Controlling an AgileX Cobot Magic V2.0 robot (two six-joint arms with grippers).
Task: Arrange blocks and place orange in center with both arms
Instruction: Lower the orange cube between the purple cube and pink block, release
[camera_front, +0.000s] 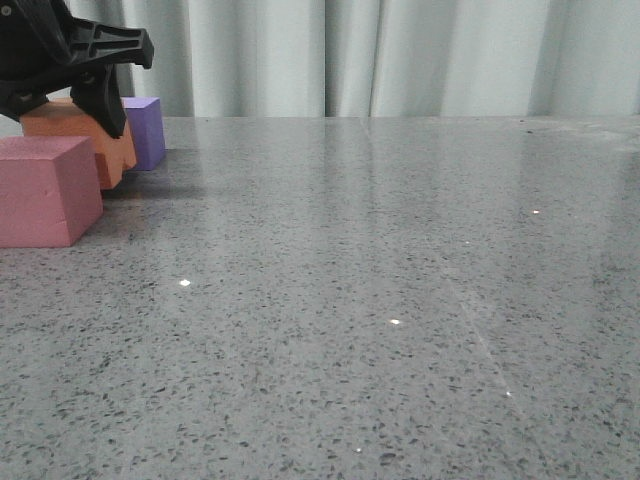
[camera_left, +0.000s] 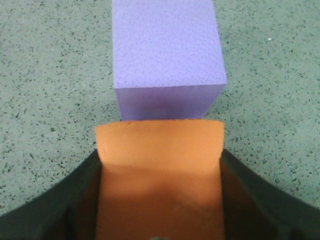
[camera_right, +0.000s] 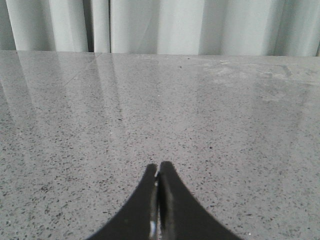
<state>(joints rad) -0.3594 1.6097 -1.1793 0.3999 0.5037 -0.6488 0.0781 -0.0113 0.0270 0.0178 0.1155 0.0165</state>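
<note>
My left gripper (camera_front: 72, 108) is shut on the orange block (camera_front: 80, 135) at the far left of the table. The orange sits between the pink-red block (camera_front: 45, 190) in front and the purple block (camera_front: 147, 130) behind, filling the center gap. In the left wrist view the orange block (camera_left: 159, 175) is clamped between the dark fingers (camera_left: 75, 200) of the gripper (camera_left: 160, 155). Its far edge meets the purple block (camera_left: 167, 50). I cannot tell whether the orange rests on the table. My right gripper (camera_right: 158, 167) is shut on nothing, low over bare tabletop.
Grey speckled tabletop (camera_front: 380, 300) stretches right of the blocks. Pale curtains (camera_front: 400, 55) hang behind the table's far edge. The right gripper does not show in the front view.
</note>
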